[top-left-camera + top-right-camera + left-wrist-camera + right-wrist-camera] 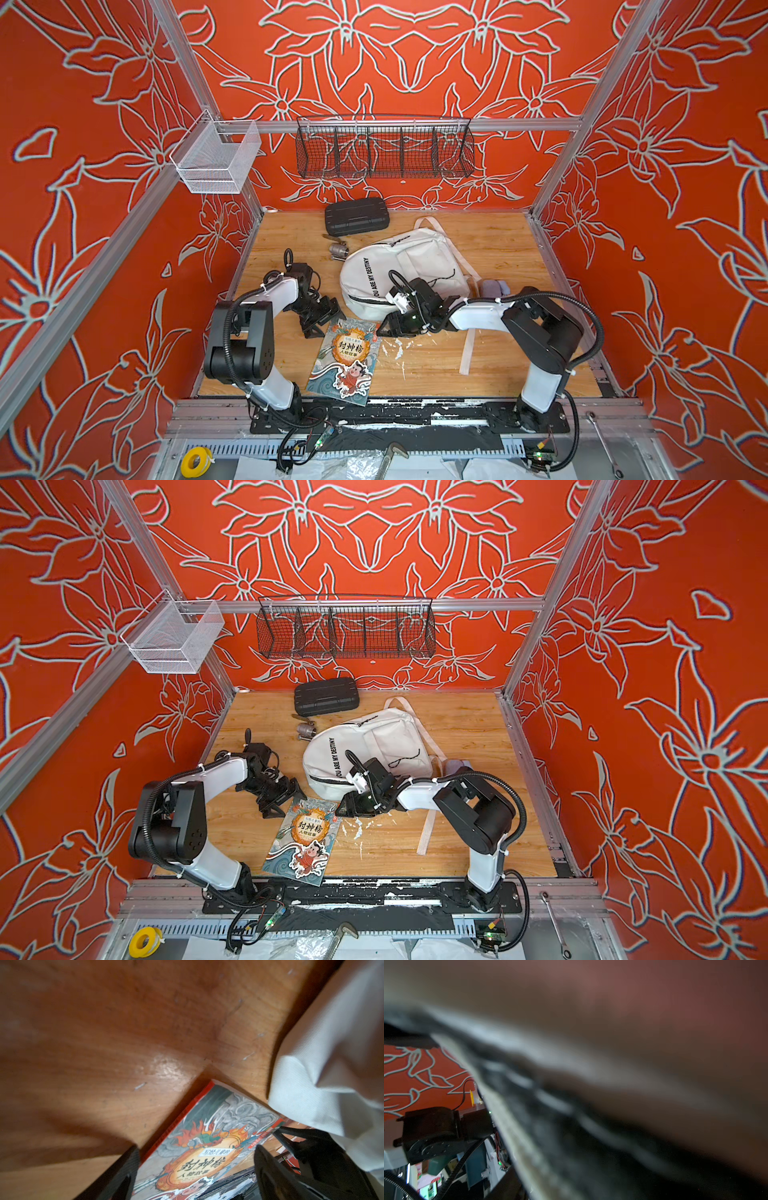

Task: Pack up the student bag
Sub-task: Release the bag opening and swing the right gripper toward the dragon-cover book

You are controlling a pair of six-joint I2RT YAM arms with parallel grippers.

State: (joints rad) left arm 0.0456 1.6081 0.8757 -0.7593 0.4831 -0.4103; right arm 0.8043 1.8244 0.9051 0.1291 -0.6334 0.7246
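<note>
Your student bag [399,270], a large white fabric backpack, lies mid-table, with the colourful illustrated paperback book [347,357] just beside its near edge. Your left gripper [322,320] is spread over the book's far corner. Your right gripper [388,326] sits at the bag's near edge, grip unreadable.

The left arm [276,291] and right arm [478,318] share 1 build: glossy white rounded shells joined by bulky matte-black joint housings [249,332] whose flat faces are dotted with small screw holes. The white shell farthest from each gripper ends at a black base plate [555,422]. A ribbed black cable conduit [584,309] loops along each arm, pinned by thin white zip ties [264,287]. The left gripper [326,322] and right gripper [384,328] are all black with wedge-shaped fingers [122,1174], and a small green light [413,318] glows just behind the right gripper.
</note>
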